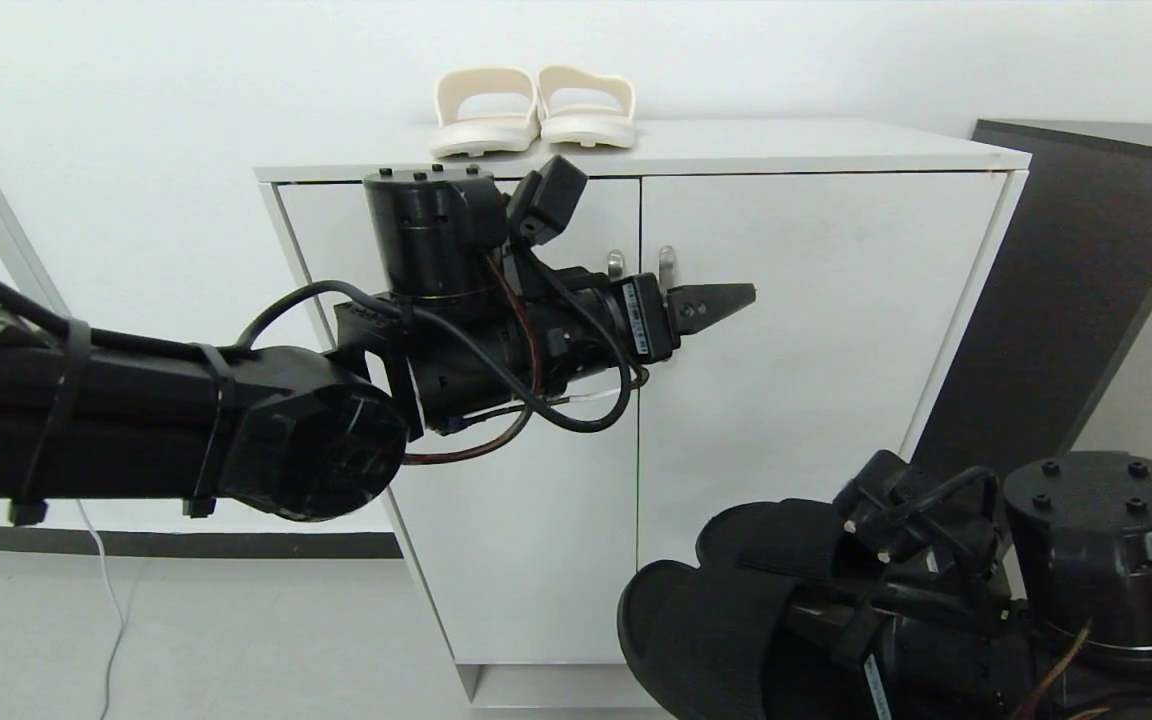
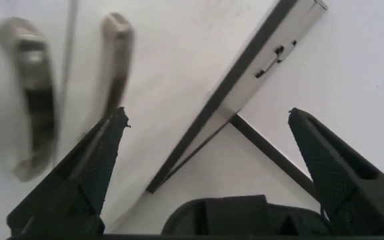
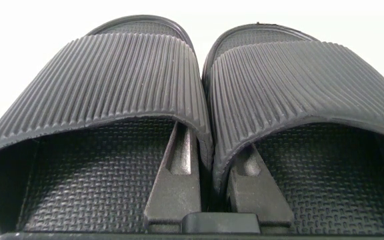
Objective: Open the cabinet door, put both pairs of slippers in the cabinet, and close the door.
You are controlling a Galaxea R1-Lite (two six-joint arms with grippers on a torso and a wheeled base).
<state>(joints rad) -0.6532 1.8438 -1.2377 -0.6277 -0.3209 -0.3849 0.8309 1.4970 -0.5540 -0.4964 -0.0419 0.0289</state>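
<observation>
Nearest: right gripper point(image 3: 212, 143), low and close to the camera, in front of the right-hand door's lower part. Its fingers point(image 3: 175, 180) are clamped on the black slippers point(image 1: 726, 600): one finger sits inside each slipper under the ribbed strap, with the two inner side walls pinched between them. The pair is side by side, touching, with the toes pointing away from the fingers.

Next out: left gripper point(image 1: 726, 297), held level at handle height. The fingers point(image 2: 85, 180) are spread wide apart with nothing between them. The tips are just short of the door face; contact can't be judged.

Cabinet point(image 1: 816, 400): white, with two doors, both shut. Two metal handles point(image 1: 641, 264) stand upright either side of the centre seam, just beside the left fingers. In the left wrist view one fingertip lies close under the nearer handle, not around it.

Farthest: cream slippers point(image 1: 534, 108) on the cabinet's top surface, above and beyond the left fingers, side by side with their open ends facing out, against the white wall.

Dark panel point(image 1: 1086, 280) beside the cabinet's right side.
</observation>
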